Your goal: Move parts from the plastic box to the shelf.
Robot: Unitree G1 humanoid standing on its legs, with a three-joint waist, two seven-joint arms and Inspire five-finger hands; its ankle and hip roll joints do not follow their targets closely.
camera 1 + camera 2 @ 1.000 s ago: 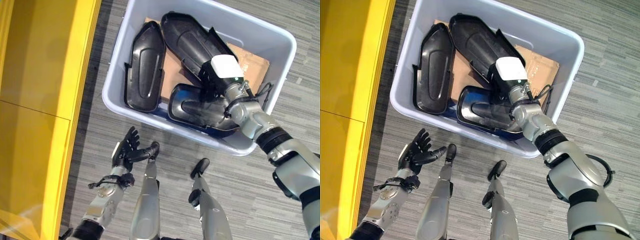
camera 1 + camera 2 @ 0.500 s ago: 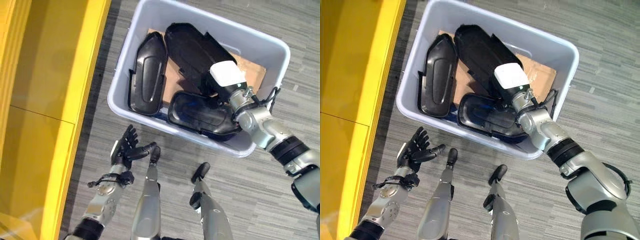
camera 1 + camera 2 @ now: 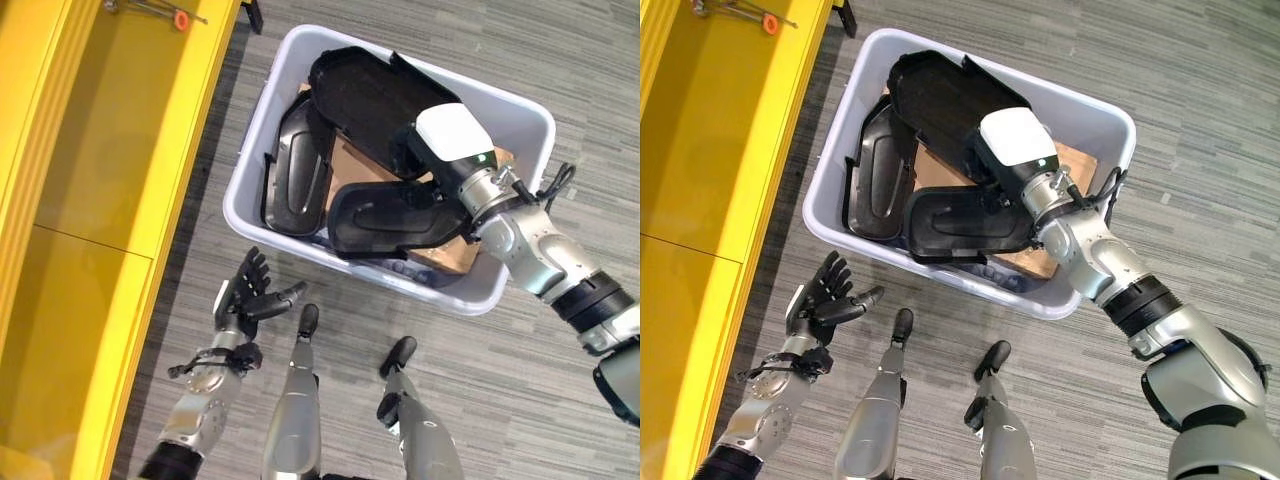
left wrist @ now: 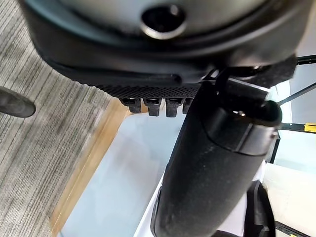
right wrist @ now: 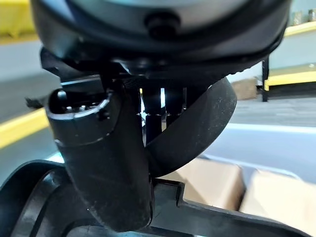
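Note:
The pale plastic box point(image 3: 500, 110) stands on the floor and holds three black shell parts. My right hand point(image 3: 452, 140) reaches into it and is shut on the edge of the large upper part point(image 3: 365, 95), which is raised and tilted over the narrow left part point(image 3: 295, 175). In the right wrist view the thumb point(image 5: 103, 163) and fingers pinch a curved black edge point(image 5: 197, 128). A third part point(image 3: 390, 215) lies below the hand, by the near wall. My left hand point(image 3: 240, 298) hovers open over the floor by the box's near left corner, fingers spread.
The yellow shelf point(image 3: 110, 150) runs along the left, close to the box. Small tools with an orange tip point(image 3: 160, 12) lie at its far end. Brown cardboard point(image 3: 350, 165) lines the box bottom. Grey striped floor surrounds the box.
The camera has shifted. My right hand has lifted the large upper part, whose end now overlaps the narrow left part. The left hand has stayed open in about the same place.

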